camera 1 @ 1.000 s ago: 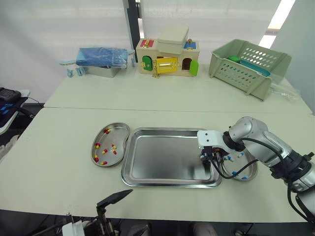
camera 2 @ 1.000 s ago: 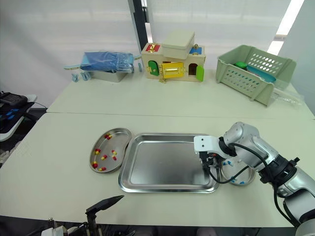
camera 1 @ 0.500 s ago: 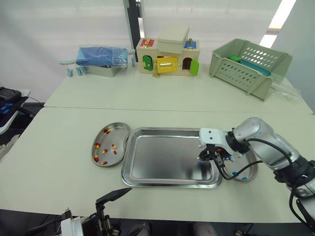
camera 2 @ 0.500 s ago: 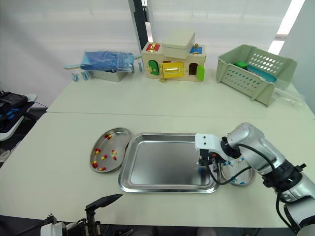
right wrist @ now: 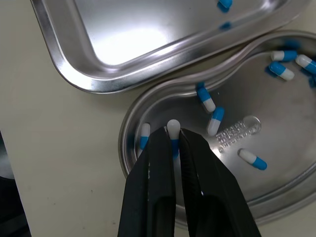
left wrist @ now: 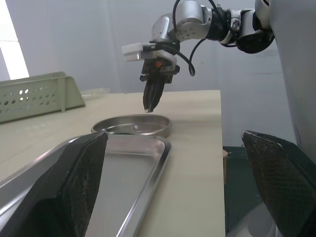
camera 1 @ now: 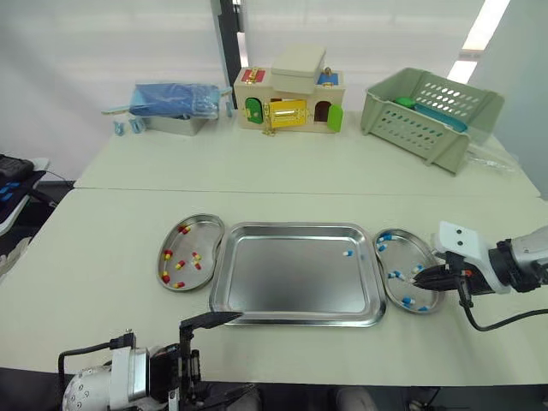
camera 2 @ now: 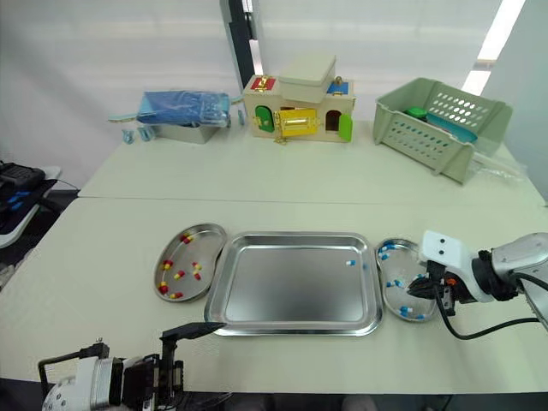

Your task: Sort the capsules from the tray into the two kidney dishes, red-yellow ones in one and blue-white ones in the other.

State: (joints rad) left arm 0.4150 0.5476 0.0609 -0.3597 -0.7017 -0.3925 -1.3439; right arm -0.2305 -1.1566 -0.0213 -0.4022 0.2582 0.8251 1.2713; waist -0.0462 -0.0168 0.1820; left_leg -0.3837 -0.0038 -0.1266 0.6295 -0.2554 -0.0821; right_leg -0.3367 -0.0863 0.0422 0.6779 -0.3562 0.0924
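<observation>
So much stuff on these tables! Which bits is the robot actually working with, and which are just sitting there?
In the job: tray, left dish with red-yellow capsules, right dish with blue-white capsules, right gripper, jaws shut on a capsule.
Lying about: toy house, green basket, blue bag.

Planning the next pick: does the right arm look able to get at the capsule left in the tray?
Likely yes, after a release: the right gripper is shut on a blue-white capsule above the right kidney dish; the tray capsule lies unobstructed near the right edge of the tray.
</observation>
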